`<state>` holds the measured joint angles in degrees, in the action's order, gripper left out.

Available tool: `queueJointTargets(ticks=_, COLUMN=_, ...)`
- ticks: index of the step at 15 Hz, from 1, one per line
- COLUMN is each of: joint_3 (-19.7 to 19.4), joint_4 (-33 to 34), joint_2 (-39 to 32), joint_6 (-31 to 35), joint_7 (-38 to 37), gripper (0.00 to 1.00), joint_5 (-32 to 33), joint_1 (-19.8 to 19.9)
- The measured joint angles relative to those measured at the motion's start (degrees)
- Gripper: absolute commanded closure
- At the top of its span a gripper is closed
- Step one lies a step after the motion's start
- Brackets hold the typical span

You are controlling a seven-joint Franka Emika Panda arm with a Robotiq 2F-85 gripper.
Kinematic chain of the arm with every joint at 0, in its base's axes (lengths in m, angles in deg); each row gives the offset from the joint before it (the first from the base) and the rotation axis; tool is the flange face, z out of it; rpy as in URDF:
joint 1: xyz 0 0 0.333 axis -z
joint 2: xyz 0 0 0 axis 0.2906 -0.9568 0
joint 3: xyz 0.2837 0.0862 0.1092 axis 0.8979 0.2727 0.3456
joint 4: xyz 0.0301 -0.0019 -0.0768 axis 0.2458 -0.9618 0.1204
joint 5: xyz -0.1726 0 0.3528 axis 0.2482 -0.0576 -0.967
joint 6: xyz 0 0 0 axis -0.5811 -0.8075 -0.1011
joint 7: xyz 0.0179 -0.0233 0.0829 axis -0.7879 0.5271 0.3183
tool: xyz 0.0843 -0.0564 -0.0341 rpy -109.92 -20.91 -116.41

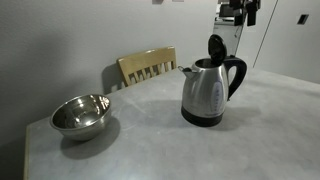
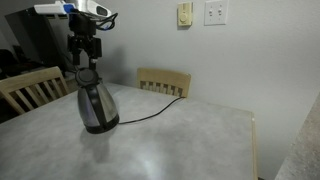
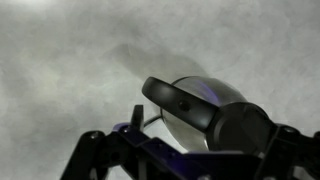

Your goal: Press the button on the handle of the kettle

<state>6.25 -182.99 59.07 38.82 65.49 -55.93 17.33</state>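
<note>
I have a grey, stone-look table [image 1: 150, 140] filling most of the scene, with a pale wooden slat-back chair [image 1: 147, 66] tucked against its far edge. The brushed stainless-steel electric kettle [image 1: 203, 95] stands upright toward one end of the table, its black lid [image 1: 217, 45] tipped up, well apart from the round steel bowl [image 1: 80, 115]. My black gripper [image 2: 86, 55] hangs just above the kettle. In the wrist view its fingers [image 3: 90, 150] sit wide apart, holding nothing. The curved black loop handle [image 1: 236, 75] faces away from the bowl. The button at its top is small but visible in the wrist view.
</note>
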Motion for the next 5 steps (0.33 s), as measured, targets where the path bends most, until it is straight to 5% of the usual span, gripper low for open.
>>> queueJointTargets(ticks=5, joint_3=0.0, joint_4=-0.2, joint_2=-0.1, joint_6=0.5, joint_7=0.0, gripper=0.00, joint_5=-0.4, joint_1=0.0)
